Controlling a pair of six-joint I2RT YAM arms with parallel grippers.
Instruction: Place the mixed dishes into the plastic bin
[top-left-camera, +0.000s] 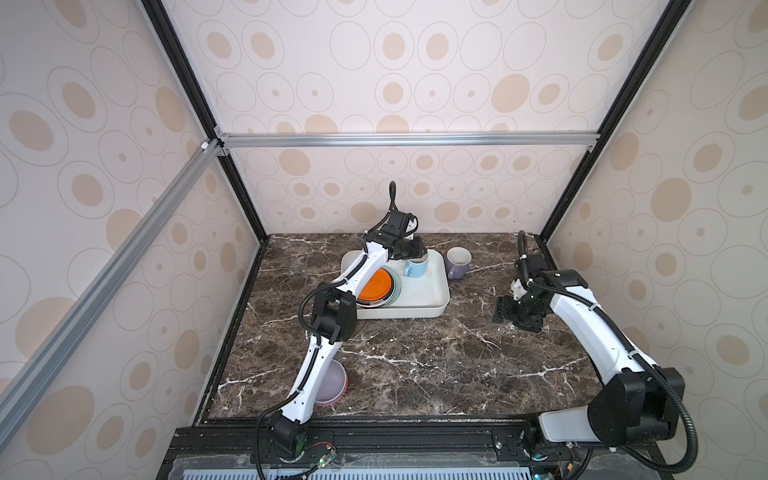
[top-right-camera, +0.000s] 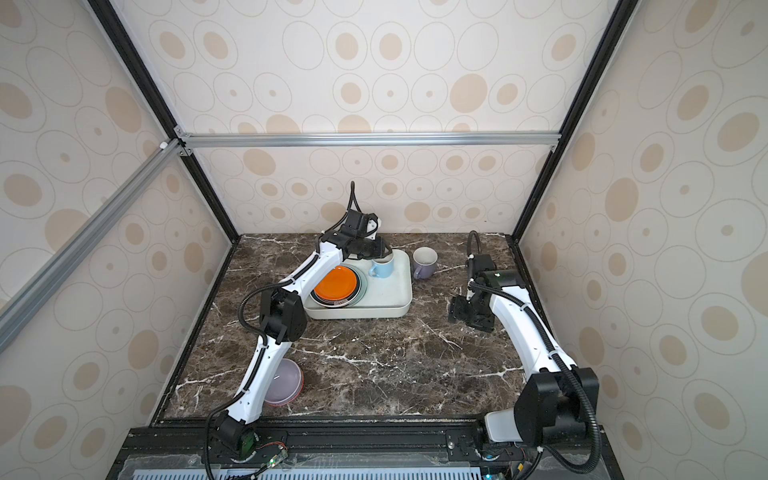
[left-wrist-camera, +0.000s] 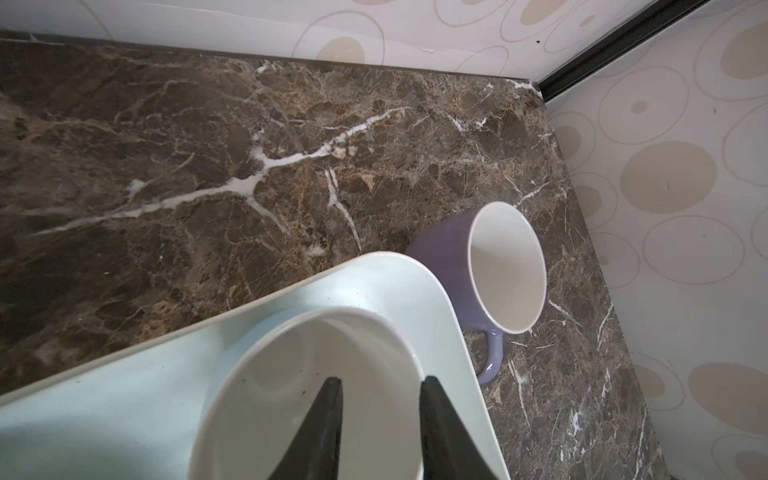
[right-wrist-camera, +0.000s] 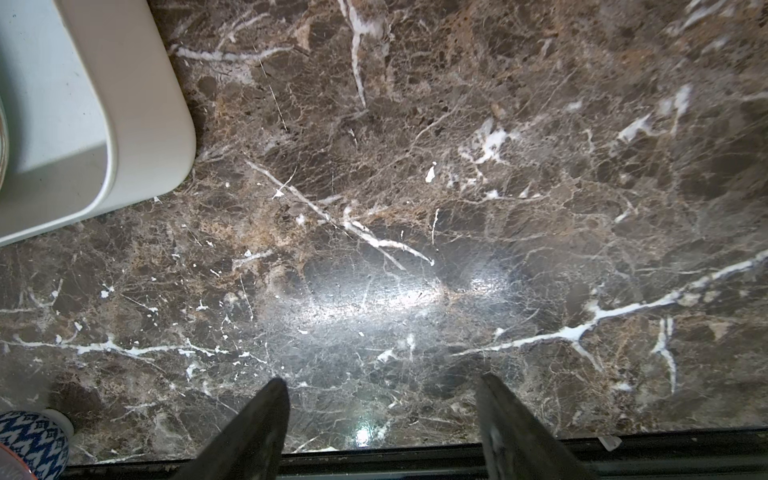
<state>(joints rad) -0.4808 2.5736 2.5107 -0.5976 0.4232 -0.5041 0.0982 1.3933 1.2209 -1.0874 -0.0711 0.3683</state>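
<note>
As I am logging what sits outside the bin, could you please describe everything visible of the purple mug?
The purple mug is glossy, ceramic-looking, white inside and empty, with one loop handle. It stands upright on the marble table, close beside the bin's far right corner; contact cannot be judged.
</note>
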